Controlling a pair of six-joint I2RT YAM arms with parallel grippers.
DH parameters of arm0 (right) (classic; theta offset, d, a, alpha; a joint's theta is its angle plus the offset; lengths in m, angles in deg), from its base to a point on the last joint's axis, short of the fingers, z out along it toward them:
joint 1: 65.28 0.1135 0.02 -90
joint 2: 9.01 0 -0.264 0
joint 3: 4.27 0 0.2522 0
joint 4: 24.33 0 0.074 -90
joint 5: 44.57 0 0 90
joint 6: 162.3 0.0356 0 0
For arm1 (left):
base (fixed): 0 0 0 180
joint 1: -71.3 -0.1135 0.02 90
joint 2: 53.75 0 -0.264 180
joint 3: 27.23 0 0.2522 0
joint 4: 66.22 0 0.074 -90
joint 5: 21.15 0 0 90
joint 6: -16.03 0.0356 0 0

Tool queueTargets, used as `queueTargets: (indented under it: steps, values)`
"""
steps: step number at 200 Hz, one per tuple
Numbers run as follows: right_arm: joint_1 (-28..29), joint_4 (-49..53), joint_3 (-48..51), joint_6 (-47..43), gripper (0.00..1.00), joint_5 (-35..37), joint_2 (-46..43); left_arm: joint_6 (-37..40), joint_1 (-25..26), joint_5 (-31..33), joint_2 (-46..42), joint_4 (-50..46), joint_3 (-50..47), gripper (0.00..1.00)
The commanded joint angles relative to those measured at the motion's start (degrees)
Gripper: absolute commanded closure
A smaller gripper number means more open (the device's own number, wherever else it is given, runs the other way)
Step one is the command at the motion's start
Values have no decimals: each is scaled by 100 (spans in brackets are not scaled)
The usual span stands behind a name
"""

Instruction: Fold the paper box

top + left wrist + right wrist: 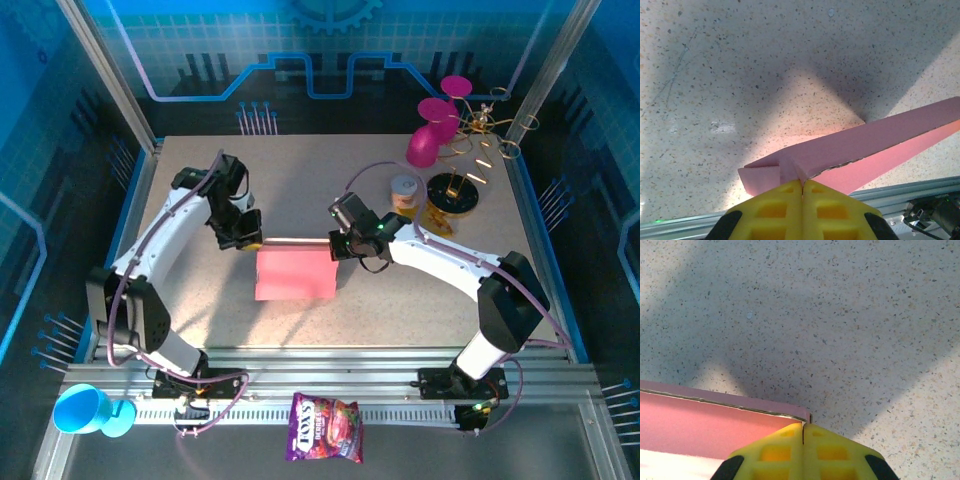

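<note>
Together, both grippers pinch the far edge of the paper box at the middle of the table.
Its pink panel faces up, and its far edge runs left to right between the two arms. The left gripper has its yellow fingers pressed flat together, with a pink flap at the box's far-left corner clamped between them; from there the folded cardboard stretches away to the right. The right gripper is closed just as tightly at the far-right corner, where the box's thin edge runs straight into the seam between its fingers. A whitish strip of the box shows at the lower left of the right wrist view. Magenta cups stand at the far right, well apart from the box. A purple snack bag lies near the front rail, and a blue cup sits at the near left.
</note>
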Motion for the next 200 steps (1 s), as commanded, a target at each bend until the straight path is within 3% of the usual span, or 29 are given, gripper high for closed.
queueTargets:
  steps: [1, 62, 100, 154, 200]
  values:
    - [118, -133, 81, 21, 100, -1, -116, -123, 23, -397, -301, 656, -298, 100]
    - [-1, -399, -129, -295, 100, 106, -92, -345, 23, -311, -442, 1406, -331, 100]
    - [-151, -1138, -77, -683, 100, 98, -29, -493, 29, -234, -520, 2206, -455, 100]
    - [-108, -2341, 381, -1111, 100, 48, -132, -606, 118, -179, -1068, 3280, -1679, 100]
    - [112, -2792, 918, -1191, 100, 158, -398, -843, 284, -8, -1872, 3926, -2851, 100]
